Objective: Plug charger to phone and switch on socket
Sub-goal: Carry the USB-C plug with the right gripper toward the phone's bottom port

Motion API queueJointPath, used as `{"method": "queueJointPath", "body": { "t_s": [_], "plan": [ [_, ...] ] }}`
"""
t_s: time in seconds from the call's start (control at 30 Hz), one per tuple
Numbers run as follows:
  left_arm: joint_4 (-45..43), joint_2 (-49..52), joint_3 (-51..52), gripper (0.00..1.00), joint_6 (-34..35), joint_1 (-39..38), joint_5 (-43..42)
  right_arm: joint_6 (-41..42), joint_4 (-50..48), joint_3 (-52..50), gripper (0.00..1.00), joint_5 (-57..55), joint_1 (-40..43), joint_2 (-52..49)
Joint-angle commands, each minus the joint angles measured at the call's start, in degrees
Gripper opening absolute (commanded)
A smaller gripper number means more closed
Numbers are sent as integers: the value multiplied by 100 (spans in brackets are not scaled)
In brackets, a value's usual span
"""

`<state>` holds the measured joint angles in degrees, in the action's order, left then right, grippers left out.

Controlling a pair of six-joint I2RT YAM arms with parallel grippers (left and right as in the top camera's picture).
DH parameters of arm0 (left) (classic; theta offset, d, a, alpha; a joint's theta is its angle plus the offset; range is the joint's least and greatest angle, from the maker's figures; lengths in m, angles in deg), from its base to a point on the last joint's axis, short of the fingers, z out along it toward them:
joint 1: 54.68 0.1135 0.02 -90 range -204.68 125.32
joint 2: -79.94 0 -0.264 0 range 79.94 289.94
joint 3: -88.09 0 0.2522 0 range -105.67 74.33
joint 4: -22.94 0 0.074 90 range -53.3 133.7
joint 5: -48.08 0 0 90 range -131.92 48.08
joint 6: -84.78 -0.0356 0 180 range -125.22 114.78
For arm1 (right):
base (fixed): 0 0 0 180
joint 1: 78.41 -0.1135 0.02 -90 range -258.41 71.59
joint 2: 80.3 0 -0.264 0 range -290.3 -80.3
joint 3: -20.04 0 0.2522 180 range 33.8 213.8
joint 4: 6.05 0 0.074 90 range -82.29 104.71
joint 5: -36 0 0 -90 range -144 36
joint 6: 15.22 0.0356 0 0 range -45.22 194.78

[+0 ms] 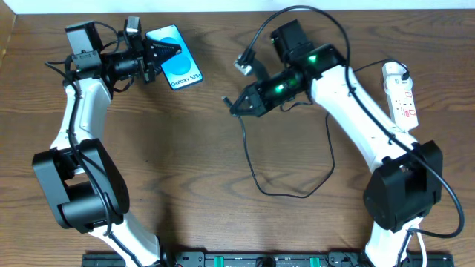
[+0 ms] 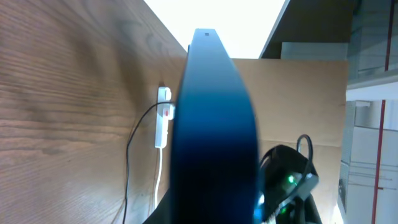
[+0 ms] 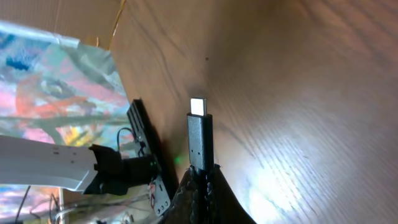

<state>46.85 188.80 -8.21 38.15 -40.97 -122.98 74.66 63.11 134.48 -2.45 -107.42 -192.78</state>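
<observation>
The phone sits at the upper left of the wooden table, its bright blue screen facing up with a darker circle and dark "Galaxy S25+" lettering, turned at a slant. The charger is a thin black cable that loops across the middle of the table and rises to the right gripper. The socket, a narrow white strip with small red switches, lies at the far right edge, well apart from the phone. The left gripper is closed onto the phone's upper end, its dark fingers overlapping the screen. The right gripper is pinched tight around the charger just behind its small plug tip, which points leftward toward the phone with a clear gap between them. The right wrist view shows what the overhead cannot: the tip is a flat black connector with a bright metal end standing out from the closed fingers. The left wrist view shows the phone edge-on as a dark blue slab filling the centre, with the socket small beyond it.
</observation>
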Motion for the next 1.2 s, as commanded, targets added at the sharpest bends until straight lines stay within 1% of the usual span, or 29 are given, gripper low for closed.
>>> {"method": "queueJointPath", "body": {
  "t_s": [0.0, 0.2, 0.47, 1.07, 1.17],
  "plan": [
    [-9, -94, -157, 8, -195, -83, -363, 382, -245, 20, 1, -61, -271, 46],
    [-15, -94, -157, 7, -310, -229, -291, 1097, -750, 20, 1, -57, -350, 46],
    [-15, -94, -157, 7, -310, -234, -219, 1582, -1200, 20, 1, 26, -345, 46],
    [-61, -94, -157, 7, -192, -256, 205, 1864, -1449, 20, 1, 131, -330, 46],
    [-153, -94, -157, 7, -4, -269, 203, 1947, -1447, 17, 1, 109, -328, 46]
  ]
}}
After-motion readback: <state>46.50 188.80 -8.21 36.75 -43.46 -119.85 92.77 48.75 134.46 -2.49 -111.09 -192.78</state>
